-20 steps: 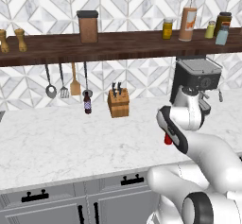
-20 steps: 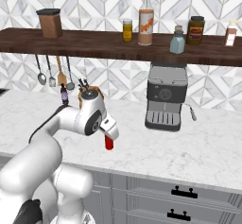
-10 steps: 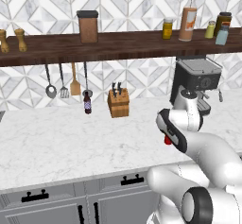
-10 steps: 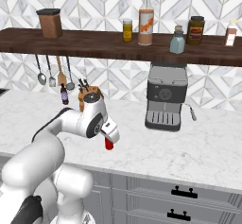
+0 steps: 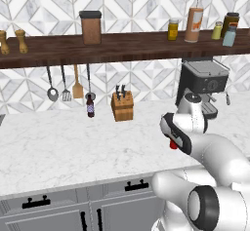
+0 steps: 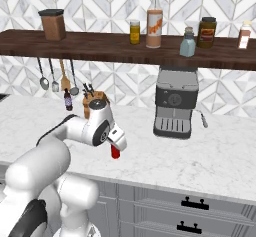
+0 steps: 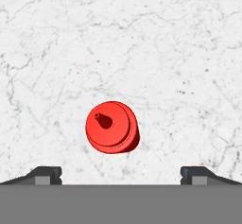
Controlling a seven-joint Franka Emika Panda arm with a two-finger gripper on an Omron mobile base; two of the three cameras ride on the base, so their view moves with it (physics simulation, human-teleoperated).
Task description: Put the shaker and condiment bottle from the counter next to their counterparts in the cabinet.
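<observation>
The condiment bottle (image 7: 111, 127), red with a pointed nozzle, stands upright on the white marble counter. I see it from straight above in the hand view. My gripper (image 7: 121, 176) hangs over it, open, with nothing between the fingertips. The bottle sits a little off the line between them. Its red body shows under my hand in the base views (image 5: 172, 145) (image 6: 115, 153). The pale blue-grey shaker (image 5: 228, 36) (image 6: 188, 44) stands on the cabinet (image 5: 132, 47) (image 6: 95, 45), near its right end and next to a small yellow-green shaker (image 5: 218, 30).
A coffee machine (image 5: 202, 81) (image 6: 174, 101) stands just behind the arm. A knife block (image 5: 122, 106), a dark purple bottle (image 5: 90, 107) and hanging utensils (image 5: 63, 86) line the wall. The shelf also carries a brown canister (image 5: 91, 28), a tall orange-labelled bottle (image 5: 194, 19) and jars.
The arm has shifted slightly and the hand has sunk a little over the red bottle. The jaws stayed open. The bottle and the shelf items have not moved.
</observation>
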